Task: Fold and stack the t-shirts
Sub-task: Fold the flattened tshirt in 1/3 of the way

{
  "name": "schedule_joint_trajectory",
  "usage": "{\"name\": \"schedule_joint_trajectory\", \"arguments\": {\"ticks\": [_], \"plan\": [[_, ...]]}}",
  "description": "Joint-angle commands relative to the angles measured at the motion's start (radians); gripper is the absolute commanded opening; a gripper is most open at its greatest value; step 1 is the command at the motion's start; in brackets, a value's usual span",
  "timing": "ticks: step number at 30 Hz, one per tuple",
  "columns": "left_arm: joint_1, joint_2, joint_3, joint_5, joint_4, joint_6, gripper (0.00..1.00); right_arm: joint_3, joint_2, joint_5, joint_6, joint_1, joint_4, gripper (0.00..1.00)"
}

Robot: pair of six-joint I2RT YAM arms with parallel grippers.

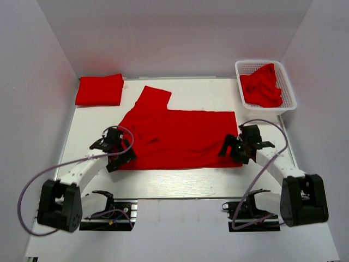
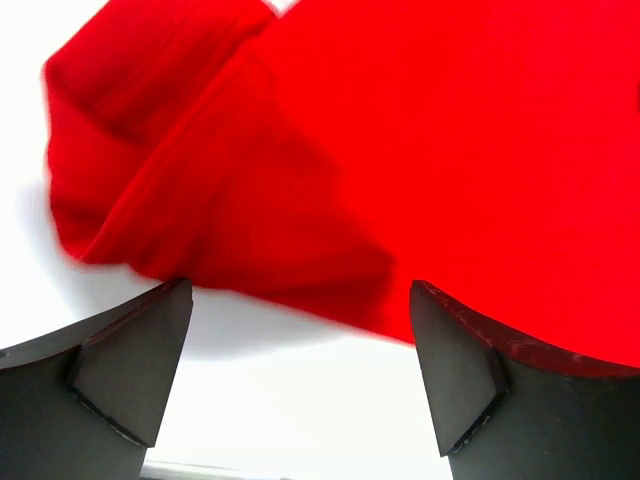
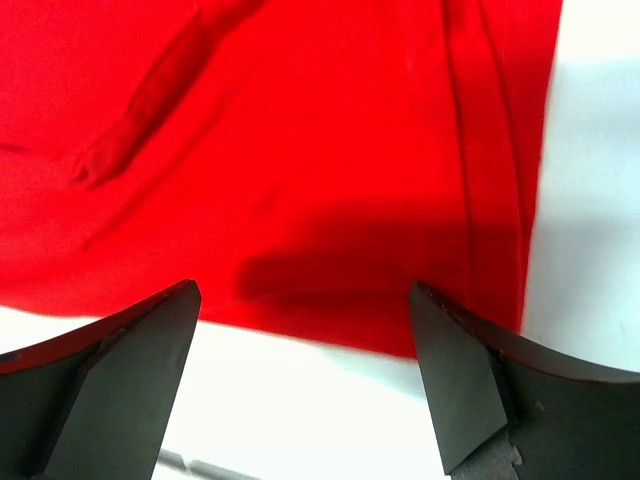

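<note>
**Inspector:** Begin at the near edge. State of the left gripper?

**Assistant:** It sits low over the table, at the near left corner of the spread t-shirt. In the left wrist view its fingers stand wide apart with nothing between them. The shirt's near edge lies just beyond the tips, and bare white table shows in the gap.

**Inspector:** And the right gripper?

**Assistant:** It is at the shirt's near right corner. Its fingers are parted in the same way and grip nothing. The right wrist view shows the near hem just ahead of the tips. The stitched side edge runs away on the right, with white table beyond it.

**Inspector:** Condition of the cloth?

**Assistant:** The spread t-shirt lies mostly flat across the middle of the table. One sleeve points toward the far side, left of centre. The left wrist view shows a doubled-over fold of cloth at the left corner. The right wrist view shows a short raised wrinkle further in.

**Inspector:** Far side?

**Assistant:** At the far left corner a folded t-shirt lies as a neat rectangle, well apart from the spread one. At the far right stands a white mesh basket with a crumpled t-shirt inside it.
</note>
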Motion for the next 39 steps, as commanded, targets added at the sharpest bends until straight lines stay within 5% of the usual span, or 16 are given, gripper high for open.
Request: {"name": "schedule_joint_trajectory", "arguments": {"ticks": [1,6,14,32,35,39], "plan": [[-0.005,-0.134,0.041,0.065,-0.120,-0.011,1.00,0.012,-0.074,-0.002,-0.052,0.006,-0.177,0.90],[-0.005,-0.122,0.156,0.171,0.046,0.096,1.00,0.133,-0.118,-0.019,-0.109,0.011,-0.194,0.90],[-0.005,0.200,0.301,0.289,0.198,0.120,0.95,0.209,-0.077,0.028,-0.131,0.005,-0.171,0.90],[-0.023,0.449,0.393,0.194,0.264,0.129,0.83,0.238,0.012,0.083,-0.135,0.003,-0.195,0.90],[-0.023,0.470,0.393,0.194,0.277,0.129,0.76,0.238,0.023,0.080,-0.134,0.005,-0.192,0.90],[-0.033,0.490,0.405,0.214,0.297,0.129,0.52,0.232,0.032,0.068,-0.120,0.003,-0.180,0.90]]}}
